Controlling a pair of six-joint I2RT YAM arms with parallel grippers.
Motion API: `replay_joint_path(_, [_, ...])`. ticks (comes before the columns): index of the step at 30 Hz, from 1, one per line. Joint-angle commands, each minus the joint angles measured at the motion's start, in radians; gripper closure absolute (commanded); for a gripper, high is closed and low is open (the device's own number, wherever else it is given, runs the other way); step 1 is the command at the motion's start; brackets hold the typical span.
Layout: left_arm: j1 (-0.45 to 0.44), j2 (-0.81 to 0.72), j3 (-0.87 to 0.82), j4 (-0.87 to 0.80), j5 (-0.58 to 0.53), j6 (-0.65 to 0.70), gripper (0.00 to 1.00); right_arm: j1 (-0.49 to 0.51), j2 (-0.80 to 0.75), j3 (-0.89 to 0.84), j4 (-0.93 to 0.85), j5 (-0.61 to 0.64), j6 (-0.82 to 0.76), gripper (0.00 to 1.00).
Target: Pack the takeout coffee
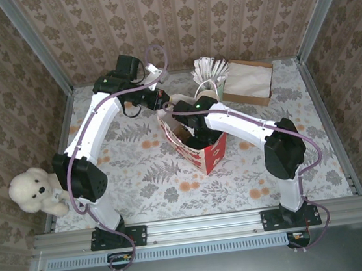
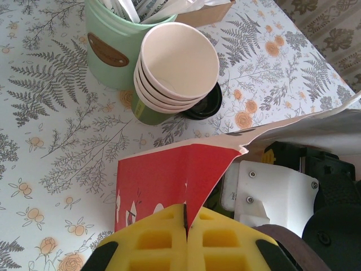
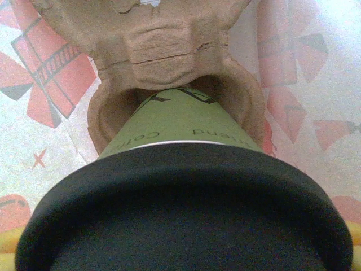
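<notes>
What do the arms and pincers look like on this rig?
Both the left arm and right arm have white links, black joints and a mauve cable running alongside. A small green light glows on the right arm. The left pincer has yellow fingers moulded with rectangular recesses.

Soft even light, faint shadows; near lid (image 3: 180, 220) blurred

The left hand (image 1: 162, 105) meets the far-left rim of a red paper bag (image 1: 204, 157) on the table (image 1: 141, 186). The right arm (image 1: 245, 125) dips into the bag. A white teddy bear (image 1: 35, 190) sits near left.
</notes>
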Motion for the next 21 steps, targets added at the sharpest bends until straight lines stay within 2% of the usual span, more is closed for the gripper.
replay_joint_path(1, [-0.003, -0.033, -0.012, 0.019, 0.010, -0.013, 1.00, -0.007, -0.036, -0.014, 0.010, 0.018, 0.010, 0.37])
replay_joint_path(21, [-0.008, -0.036, -0.019, 0.016, -0.002, -0.015, 1.00, -0.012, -0.048, -0.065, 0.052, 0.047, 0.018, 0.37])
